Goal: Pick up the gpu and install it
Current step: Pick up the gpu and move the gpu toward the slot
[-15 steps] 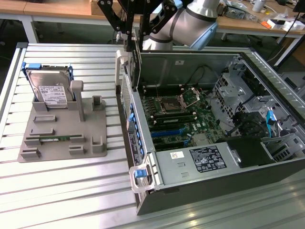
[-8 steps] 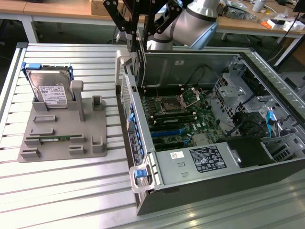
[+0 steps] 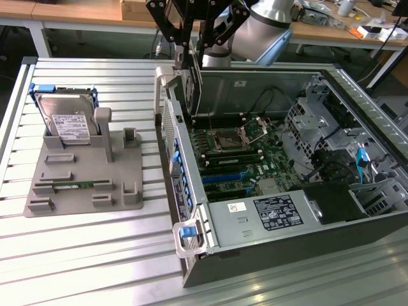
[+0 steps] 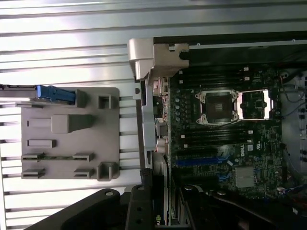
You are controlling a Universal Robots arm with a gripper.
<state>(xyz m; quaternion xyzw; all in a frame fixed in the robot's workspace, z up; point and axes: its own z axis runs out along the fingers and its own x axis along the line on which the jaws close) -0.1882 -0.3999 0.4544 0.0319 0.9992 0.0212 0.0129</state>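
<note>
The gpu point(image 3: 193, 89) hangs at the far end of the open case point(image 3: 268, 255), so let me walk up to it from where I stand. Closest to me is the blue latch point(image 3: 187, 233) on the case's corner, then the power supply point(image 3: 268, 213) with its black label. Just past that come the blue expansion slots point(image 3: 223, 177) on the motherboard point(image 3: 255, 159), all bare. Off to the exterior view's left sits the grey fixture point(image 3: 83, 197), with a memory stick point(image 3: 73, 185) lying in its near row and the hard drive point(image 3: 67, 124) standing at its back. And here's the action: the gripper point(image 3: 191, 60) pinches the card by its top edge. The board hangs upright and edge-on, just above the case's rear wall and clear of everything beneath it. Whether it's squared up to a slot I can't tell from here. My read: we're mid-carry, nothing seated. To do this well, the card wants to stay dead vertical, with no swing. Its bottom edge should sit over one blue slot and its metal bracket against the rear wall's opening. That rear wall lip looks the likeliest snag, and a tilted card could scrape the board. Beyond it all, the wooden bench point(image 3: 76, 13) runs along the back.
</note>
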